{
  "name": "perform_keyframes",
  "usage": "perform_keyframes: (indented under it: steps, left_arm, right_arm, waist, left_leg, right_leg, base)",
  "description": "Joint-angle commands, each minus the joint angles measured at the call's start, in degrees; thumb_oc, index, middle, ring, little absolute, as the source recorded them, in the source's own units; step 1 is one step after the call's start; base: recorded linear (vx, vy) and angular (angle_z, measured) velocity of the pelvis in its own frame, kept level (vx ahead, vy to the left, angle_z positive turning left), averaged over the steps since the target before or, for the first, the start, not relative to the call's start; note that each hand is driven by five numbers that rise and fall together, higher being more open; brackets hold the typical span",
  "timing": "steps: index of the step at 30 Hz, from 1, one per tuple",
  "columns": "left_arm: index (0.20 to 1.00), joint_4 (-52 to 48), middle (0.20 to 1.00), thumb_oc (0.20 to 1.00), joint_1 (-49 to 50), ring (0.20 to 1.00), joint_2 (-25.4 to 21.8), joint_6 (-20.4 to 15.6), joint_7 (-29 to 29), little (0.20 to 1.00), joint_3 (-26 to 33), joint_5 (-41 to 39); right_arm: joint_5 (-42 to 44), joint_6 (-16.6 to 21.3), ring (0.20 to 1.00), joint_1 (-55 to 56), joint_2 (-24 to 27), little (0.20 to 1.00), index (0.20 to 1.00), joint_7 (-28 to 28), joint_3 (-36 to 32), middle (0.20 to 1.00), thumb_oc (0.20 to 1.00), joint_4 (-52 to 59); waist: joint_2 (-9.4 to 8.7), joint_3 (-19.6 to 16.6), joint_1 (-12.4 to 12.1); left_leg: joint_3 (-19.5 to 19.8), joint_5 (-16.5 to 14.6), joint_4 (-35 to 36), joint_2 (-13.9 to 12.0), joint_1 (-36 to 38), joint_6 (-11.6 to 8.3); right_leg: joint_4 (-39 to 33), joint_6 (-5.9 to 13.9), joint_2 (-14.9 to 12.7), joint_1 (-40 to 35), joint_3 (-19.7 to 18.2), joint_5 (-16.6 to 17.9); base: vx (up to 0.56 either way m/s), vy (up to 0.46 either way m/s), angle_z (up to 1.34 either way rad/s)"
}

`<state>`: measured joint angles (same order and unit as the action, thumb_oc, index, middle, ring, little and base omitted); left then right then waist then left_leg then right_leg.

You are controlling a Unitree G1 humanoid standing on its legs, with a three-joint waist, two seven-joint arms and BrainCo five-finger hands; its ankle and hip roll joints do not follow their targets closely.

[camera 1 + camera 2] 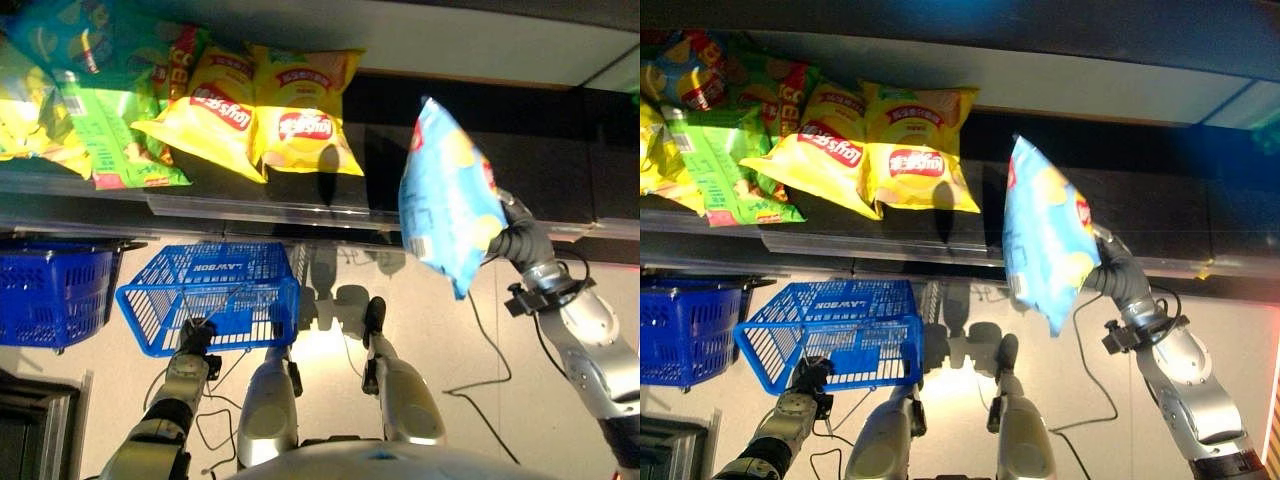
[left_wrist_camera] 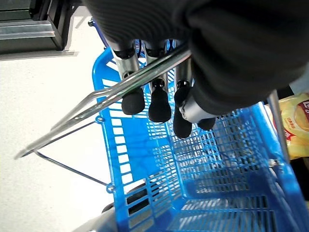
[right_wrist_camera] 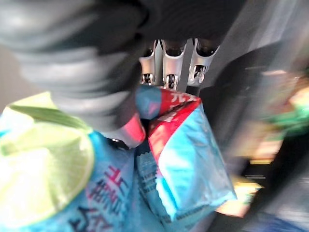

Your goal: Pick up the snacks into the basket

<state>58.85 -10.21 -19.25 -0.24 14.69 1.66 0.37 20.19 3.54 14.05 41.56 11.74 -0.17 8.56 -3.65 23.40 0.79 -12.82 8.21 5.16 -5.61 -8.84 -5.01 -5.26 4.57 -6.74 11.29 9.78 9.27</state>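
The right hand (image 1: 508, 238) pinched a blue snack bag (image 1: 445, 197) by its edge, held aloft beside the shelf (image 1: 250, 205). The bag looked light, puffy and crushable. The left hand (image 2: 159, 104) had fingers curled round the basket (image 1: 215, 295) handle (image 2: 104, 99) below.

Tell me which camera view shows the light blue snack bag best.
The left eye view: the whole light blue snack bag hangs there from the right hand, before the shelf. The right eye view shows it nearly as well. The right wrist view shows its crumpled top, pinched. The left wrist view shows the blue plastic basket.
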Motion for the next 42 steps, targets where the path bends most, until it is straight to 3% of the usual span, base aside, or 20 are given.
perform_keyframes:
  steps: [1,6,12,15,16,17,20,21,24,26,32,38,42]
  left_arm:
    - [0.2,3.9,0.2,0.2,2.9,0.2,-2.5,0.4,0.8,0.2,2.0,-2.1]
    - [0.2,0.3,0.2,0.2,2.2,0.2,-2.2,-0.6,1.6,0.2,0.0,-4.4]
    - [0.2,-4.6,0.2,0.2,1.0,0.2,-1.4,-2.3,4.5,0.2,-3.0,-7.2]
    - [0.2,-8.2,0.2,0.2,-1.3,0.2,-1.3,-3.4,5.1,0.2,-5.6,-8.9]
    - [0.2,-7.2,0.2,0.2,2.8,0.2,8.2,-5.3,8.1,0.2,-12.1,-4.6]
    - [0.2,-6.3,0.2,0.2,-11.6,0.2,5.0,-2.3,8.4,0.2,-15.6,-8.8]
    - [0.2,-7.0,0.2,0.2,-16.5,0.2,6.3,-2.7,9.3,0.2,-17.7,-10.0]
    - [0.2,-8.4,0.2,0.2,-18.9,0.2,8.3,-2.8,9.3,0.2,-21.4,-9.7]
    - [0.2,-10.1,0.2,0.2,-20.9,0.2,9.4,-2.6,9.2,0.2,-23.9,-9.5]
    - [0.2,-11.7,0.2,0.2,-24.3,0.2,12.1,-2.6,8.8,0.2,-28.2,-8.7]
    - [0.2,-16.2,0.2,0.2,-26.1,0.2,15.9,-2.9,9.7,0.2,-32.3,-8.7]
    - [0.2,-19.1,0.2,0.2,-27.1,0.2,18.4,-3.2,10.6,0.2,-34.7,-9.8]
    - [0.2,-27.7,0.2,0.2,-24.8,0.2,19.0,-4.1,10.5,0.2,-37.4,-11.2]
  right_arm:
    - [-10.8,0.4,0.2,1.4,2.6,0.2,0.2,1.5,1.3,0.2,0.2,-1.8]
    - [-19.1,-0.1,0.2,-0.2,7.3,0.2,0.2,1.6,6.4,0.2,0.2,-12.8]
    - [-29.8,-0.8,0.2,-9.7,6.1,0.2,0.2,-3.3,14.5,0.2,0.2,-24.7]
    - [-35.5,-2.2,0.2,-18.2,2.3,0.2,0.2,-7.1,20.7,0.2,0.2,-34.2]
    - [-37.1,-2.7,0.2,-19.7,-2.4,0.2,0.2,-11.1,22.8,0.2,0.2,-40.8]
    - [-38.2,-4.1,0.2,-30.2,-6.3,0.2,0.2,-12.8,30.0,0.2,0.2,-49.4]
    - [-40.0,-4.8,0.2,-35.7,-10.4,0.2,0.2,-17.1,31.8,0.2,0.2,-55.1]
    - [-40.1,-5.9,0.2,-42.3,-14.8,0.2,0.2,-19.5,34.8,0.2,0.2,-61.8]
    - [-39.3,-6.4,0.2,-46.0,-18.1,0.2,0.2,-20.9,36.2,0.2,0.2,-64.0]
    - [-38.5,-6.5,0.2,-51.6,-23.8,0.2,0.2,-22.4,39.1,0.2,0.2,-68.7]
    - [-37.8,-6.2,0.2,-55.8,-29.8,0.2,0.2,-23.7,42.0,0.2,0.2,-70.8]
    - [-34.2,-5.9,0.2,-57.6,-31.8,0.2,0.2,-25.9,40.9,0.2,0.2,-72.4]
    - [-30.8,-5.7,0.2,-59.2,-32.8,0.2,0.2,-27.4,39.2,0.2,0.2,-73.9]
  waist:
    - [-1.5,-3.2,-0.3]
    - [-1.29,-2.2,-0.8]
    - [-0.94,-0.4,-1.8]
    - [-0.41,0.7,-2.7]
    - [-0.41,1.3,-3.4]
    - [-0.75,2.0,-2.9]
    - [-0.78,2.6,-2.8]
    - [-0.21,3.4,-3.3]
    - [-0.06,4.2,-3.6]
    - [0.69,6.0,-4.5]
    - [1.59,6.4,-5.4]
    - [2.27,6.4,-6.0]
    - [3.56,6.4,-7.3]
  left_leg:
    - [3.8,-1.7,-0.5,1.2,-1.5,0.28]
    - [4.2,-1.3,-0.5,1.4,-2.1,0.15]
    - [4.8,-0.6,-0.6,1.6,-3.7,0.15]
    - [5.4,0.0,-0.6,1.6,-4.9,0.16]
    - [5.9,0.3,-0.6,1.7,-5.3,0.36]
    - [5.9,0.5,-0.5,1.4,-5.9,0.07]
    - [6.2,1.0,-0.6,1.2,-7.4,0.11]
    - [6.6,1.5,-0.5,1.1,-8.3,0.03]
    - [7.0,2.1,-0.5,1.0,-9.6,-0.04]
    - [7.7,2.8,-0.5,0.9,-11.6,-0.34]
    - [8.5,4.0,-0.2,1.1,-16.3,-0.73]
    - [9.0,4.5,-0.2,1.5,-19.7,-1.02]
    - [9.6,4.6,-0.2,1.8,-22.9,-1.2]
  right_leg:
    - [2.2,6.38,-2.9,1.9,-1.6,0.0]
    - [2.0,6.43,-2.9,2.2,-1.3,0.4]
    - [1.7,6.41,-3.0,3.3,-1.0,1.2]
    - [1.6,6.35,-3.0,4.0,-0.6,1.6]
    - [1.5,6.17,-3.0,4.0,0.1,1.6]
    - [1.6,6.23,-2.9,4.8,-0.1,1.8]
    - [1.8,6.08,-2.9,6.2,-0.1,2.1]
    - [1.8,5.94,-2.8,6.8,0.2,2.2]
    - [1.9,5.86,-2.7,8.0,0.6,2.5]
    - [1.9,5.76,-2.6,9.5,1.1,2.8]
    - [1.4,5.7,-2.9,13.3,2.1,3.7]
    - [1.2,5.75,-3.2,16.0,2.6,4.3]
    - [0.7,6.08,-3.6,18.1,3.8,4.6]
  base:
    - [-0.01,-0.014,-0.09]
    - [-0.01,-0.01,-0.02]
    - [-0.03,-0.018,0.01]
    - [-0.05,-0.042,0.01]
    - [-0.06,-0.056,0.05]
    - [-0.07,-0.056,0.08]
    - [-0.07,-0.041,0.14]
    - [-0.05,-0.024,0.07]
    - [-0.07,-0.038,0.09]
    - [-0.09,-0.035,0.12]
    - [-0.04,-0.011,0.14]
    - [-0.01,-0.004,0.09]
    - [0.01,-0.011,0.03]
